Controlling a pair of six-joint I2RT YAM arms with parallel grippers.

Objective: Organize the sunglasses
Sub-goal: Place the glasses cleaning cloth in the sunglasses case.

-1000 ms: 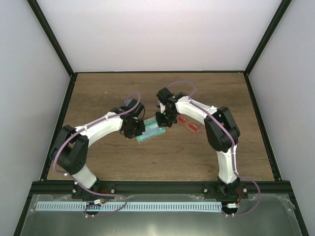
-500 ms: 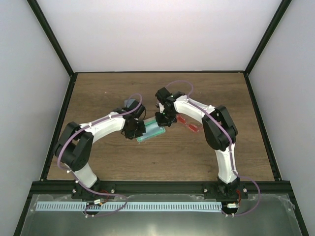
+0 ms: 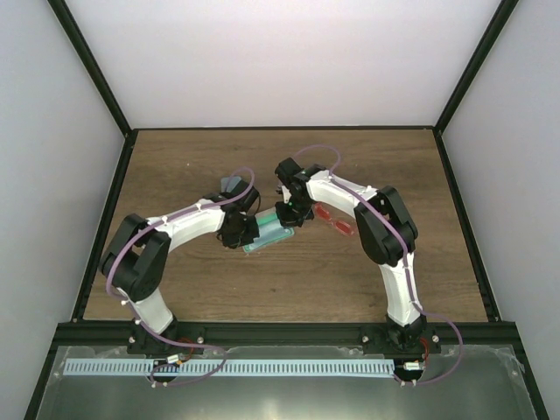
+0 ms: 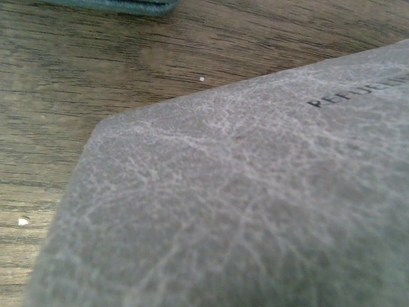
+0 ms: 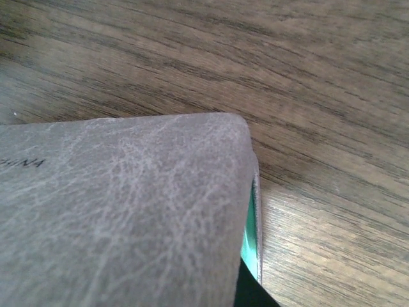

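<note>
— Sunglasses (image 3: 335,221) from overhead: where are they lying?
— They are lying on the table (image 3: 350,280), just to the right of the right gripper (image 3: 287,217), apart from it and further from the left gripper (image 3: 238,234). Both grippers are meeting at the case (image 3: 265,234) between them, one at each end.
— What is the left wrist camera showing?
— Grey grained case skin is filling most of it, with wood behind. Whether those jaws are pinching the case I cannot tell.
— And the right wrist?
— The same grey skin is covering the lower left, with a green lining (image 5: 250,230) peeking out at its edge. Its jaws are closed on the case, holding it.
</note>
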